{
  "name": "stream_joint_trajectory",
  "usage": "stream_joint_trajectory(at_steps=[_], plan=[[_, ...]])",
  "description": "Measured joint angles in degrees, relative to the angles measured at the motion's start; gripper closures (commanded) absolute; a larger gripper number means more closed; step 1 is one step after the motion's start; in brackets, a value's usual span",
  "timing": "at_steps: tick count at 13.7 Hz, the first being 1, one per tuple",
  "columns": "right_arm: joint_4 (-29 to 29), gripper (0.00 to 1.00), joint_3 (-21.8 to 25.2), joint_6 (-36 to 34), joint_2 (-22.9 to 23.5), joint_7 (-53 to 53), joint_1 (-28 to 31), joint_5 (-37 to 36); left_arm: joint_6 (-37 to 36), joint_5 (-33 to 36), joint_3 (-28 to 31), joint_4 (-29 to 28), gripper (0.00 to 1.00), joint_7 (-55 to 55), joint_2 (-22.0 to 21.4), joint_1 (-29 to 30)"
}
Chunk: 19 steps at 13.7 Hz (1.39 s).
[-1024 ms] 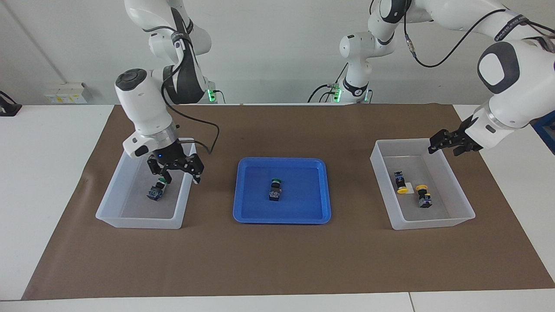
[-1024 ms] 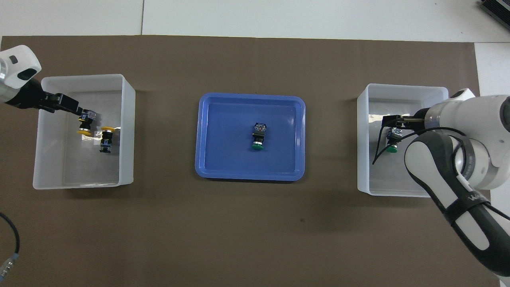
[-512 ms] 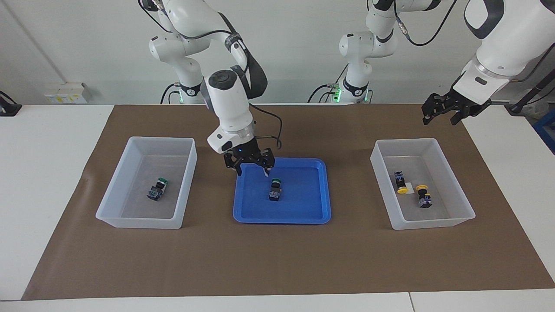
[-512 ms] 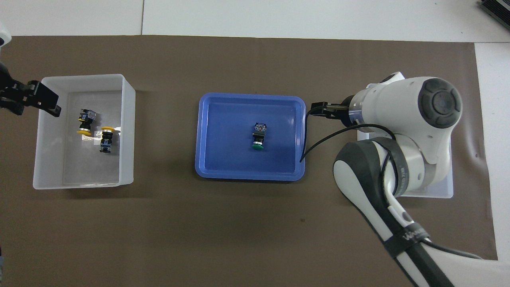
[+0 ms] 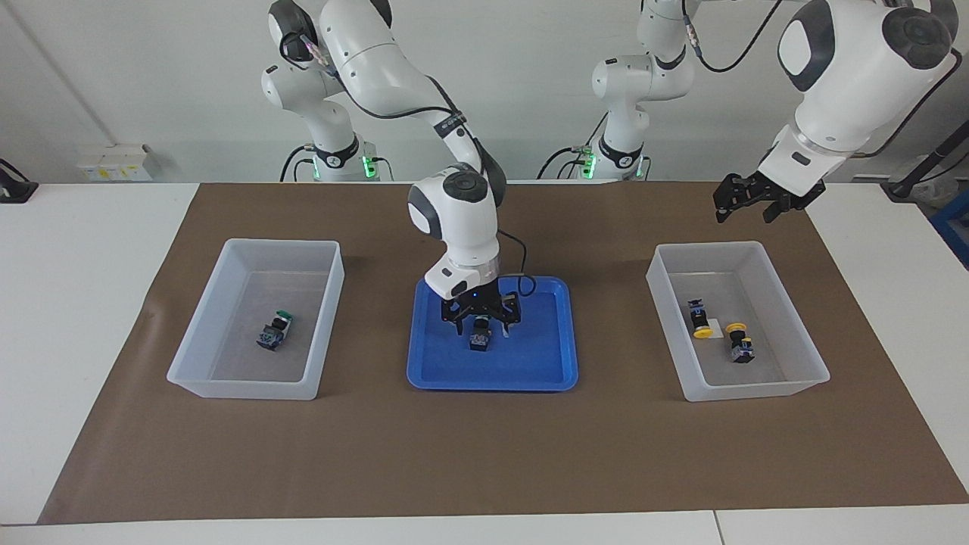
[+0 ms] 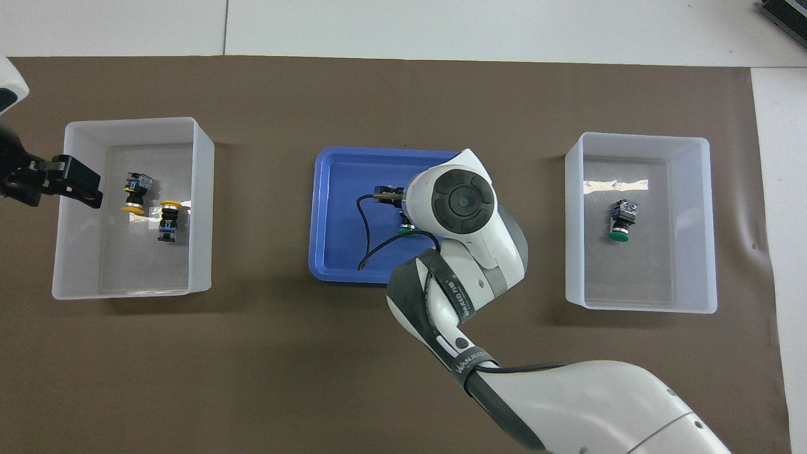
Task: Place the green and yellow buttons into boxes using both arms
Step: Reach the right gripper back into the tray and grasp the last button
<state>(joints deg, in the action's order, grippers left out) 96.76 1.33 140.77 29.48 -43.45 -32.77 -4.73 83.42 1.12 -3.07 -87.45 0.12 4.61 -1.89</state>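
One green button (image 5: 479,341) lies in the blue tray (image 5: 530,378) at the middle of the table. My right gripper (image 5: 481,330) is low over it, open, with a finger on each side of it. In the overhead view my right arm covers most of this button (image 6: 406,228). The other green button (image 5: 274,330) (image 6: 621,221) lies in the clear box (image 5: 227,265) toward the right arm's end. Two yellow buttons (image 5: 699,319) (image 5: 738,341) lie side by side in the clear box (image 5: 681,253) toward the left arm's end. My left gripper (image 5: 746,208) hangs open and empty, high over that box's outer edge (image 6: 75,189).
A brown mat (image 5: 484,454) covers the table under the tray and both boxes. The blue tray (image 6: 328,252) stands between the two boxes (image 6: 637,137) (image 6: 126,121). A cable loops from my right wrist over the tray.
My right gripper let go of a green button in its box, swung to the tray and came down around the other green button. My left gripper rose a little higher over the yellow buttons' box.
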Motion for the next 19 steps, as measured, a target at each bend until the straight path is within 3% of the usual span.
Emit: stream_joint_trajectory(at_steps=[3, 7, 8, 12, 13, 14, 16, 17, 19], plan=[[0.1, 0.00, 0.1, 0.1, 0.6, -0.9, -0.1, -0.4, 2.4, 0.0, -0.2, -4.1, 0.00, -2.1, -2.2, -1.6], [0.8, 0.00, 0.1, 1.3, 2.3, -4.6, -0.7, -1.9, 3.3, 0.0, -0.1, -5.2, 0.00, -2.3, -2.7, -1.7], [1.1, 0.08, 0.1, 1.3, 2.4, -4.6, -0.7, -1.9, 3.4, 0.0, -0.1, -5.2, 0.00, -2.3, -2.7, -1.7], [1.6, 0.10, 0.1, 1.0, 2.4, -4.6, -0.8, -1.9, 3.8, 0.0, 0.6, -5.2, 0.00, -2.3, -3.3, -1.5], [1.6, 0.15, 0.1, 0.5, 2.2, -4.7, -0.9, -1.9, 4.0, -0.1, 1.0, -5.1, 0.00, -2.3, -3.5, -1.5], [1.6, 0.29, 0.1, -0.4, 1.8, -4.7, -1.0, -1.9, 4.2, -0.5, 1.2, -5.1, 0.00, -2.3, -3.8, -1.4], [1.6, 0.80, 0.1, -1.4, 1.1, -4.8, -1.1, -1.9, 5.6, -1.6, 1.4, -5.0, 0.00, -2.3, -4.1, -0.8], [1.6, 0.99, 0.1, -1.5, 1.0, -4.9, -1.1, -1.9, 7.5, -2.0, 1.4, -5.0, 0.00, -2.3, -4.2, -0.7], [1.7, 1.00, 0.1, -1.5, 0.9, -6.6, -1.2, -1.9, 11.9, -2.3, 1.4, -5.0, 0.00, -2.3, -4.2, -0.6]])
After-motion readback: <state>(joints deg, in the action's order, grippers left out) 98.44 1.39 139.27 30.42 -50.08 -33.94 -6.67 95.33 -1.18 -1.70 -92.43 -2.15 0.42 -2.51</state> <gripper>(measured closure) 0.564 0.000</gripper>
